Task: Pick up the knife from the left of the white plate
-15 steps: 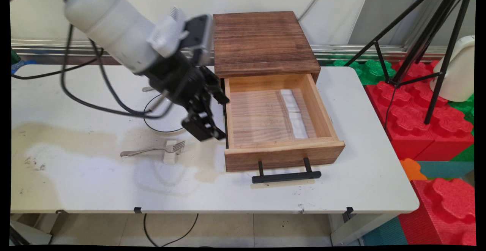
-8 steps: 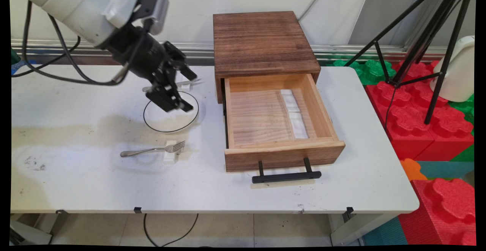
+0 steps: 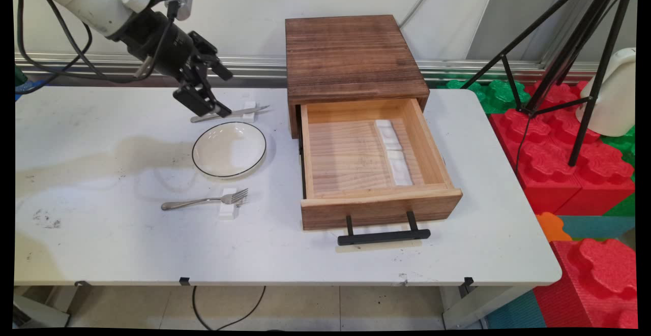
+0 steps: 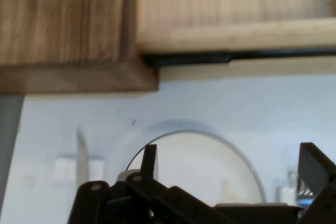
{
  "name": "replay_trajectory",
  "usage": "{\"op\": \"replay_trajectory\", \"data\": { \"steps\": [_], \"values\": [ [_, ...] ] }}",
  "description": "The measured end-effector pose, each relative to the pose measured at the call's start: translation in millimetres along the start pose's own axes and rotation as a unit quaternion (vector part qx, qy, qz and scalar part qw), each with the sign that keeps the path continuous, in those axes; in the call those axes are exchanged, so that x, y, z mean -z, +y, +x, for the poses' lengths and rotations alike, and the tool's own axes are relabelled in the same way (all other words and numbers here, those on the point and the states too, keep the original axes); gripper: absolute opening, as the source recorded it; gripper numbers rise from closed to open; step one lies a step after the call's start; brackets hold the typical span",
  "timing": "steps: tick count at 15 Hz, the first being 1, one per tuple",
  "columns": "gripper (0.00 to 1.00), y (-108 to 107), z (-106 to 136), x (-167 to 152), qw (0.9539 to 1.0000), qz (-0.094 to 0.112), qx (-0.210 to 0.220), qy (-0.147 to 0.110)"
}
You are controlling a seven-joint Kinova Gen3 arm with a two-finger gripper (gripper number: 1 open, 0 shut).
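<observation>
Overall, the main view shows the gripper (image 3: 206, 89) raised above the far left part of the tabletop (image 3: 101, 244), its fingers spread wide and holding nothing. It hangs high up and off to one side of a knife (image 3: 229, 115), which lies near the far edge with its blade propped on a small white block (image 3: 248, 116); the block appears to lift the blade off the surface so that fingers could get under it. A white plate (image 3: 229, 149) with a dark rim sits just on the near side of the knife, apart from it. Nearer the front edge, a fork (image 3: 203, 201) rests with its tines on a second white block (image 3: 228, 209), lifted in the same manner. A wooden drawer box (image 3: 353, 56) stands at the far edge toward the right, its drawer (image 3: 376, 209) pulled fully out toward the front edge, black handle (image 3: 383, 236) forward. Two white pads (image 3: 394, 153) lie in a row on the drawer floor; otherwise it holds nothing visible.

Next, the hand view confirms the opening: one finger (image 4: 149, 162) stands left of centre and the other (image 4: 315, 169) at the right edge, with clear space between. Beyond them lie the plate (image 4: 210, 166), the knife (image 4: 81, 153) on its block at the left, and the wooden box (image 4: 68, 30) with the drawer's side (image 4: 231, 32) across the top.
</observation>
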Motion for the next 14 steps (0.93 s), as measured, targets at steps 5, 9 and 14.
{"op": "replay_trajectory", "data": {
  "steps": [5,9,14],
  "values": [
    [1.0,-47,-25,-8,0.9983,0.02,0.024,-0.049],
    [1.0,-93,-43,-25,0.9951,0.029,0.024,-0.092],
    [1.0,-141,-58,-58,0.9909,0.024,0.004,-0.133]
  ]
}}
